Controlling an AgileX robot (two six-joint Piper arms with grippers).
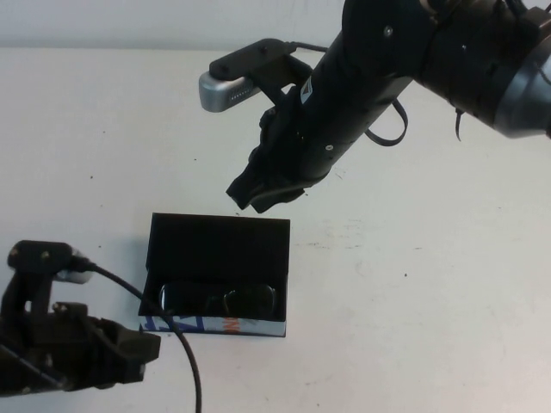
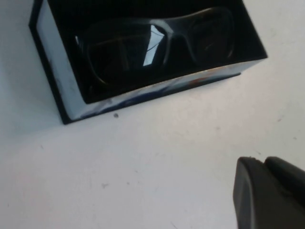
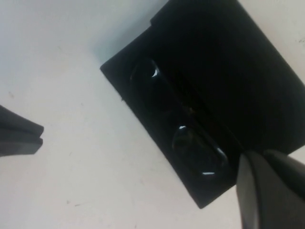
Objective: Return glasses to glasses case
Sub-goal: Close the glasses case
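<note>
The glasses case [image 1: 219,242] lies open on the white table with its flat lid laid back. The dark glasses [image 1: 219,300] lie inside it, behind the blue, white and orange front side. My right gripper [image 1: 258,198] hangs shut and empty above the far edge of the lid. My left gripper [image 1: 145,348] is shut and empty, low by the case's front left corner. The left wrist view shows the glasses [image 2: 152,47] in the case [image 2: 143,94] and the gripper [image 2: 264,186]. The right wrist view shows the glasses [image 3: 183,133], the case [image 3: 228,71] and the gripper [image 3: 267,186].
The white table [image 1: 430,284] spreads round the case. A black cable [image 1: 176,340] runs from the left arm across the case's front left corner. The left gripper's tip also shows at the edge of the right wrist view [image 3: 19,138].
</note>
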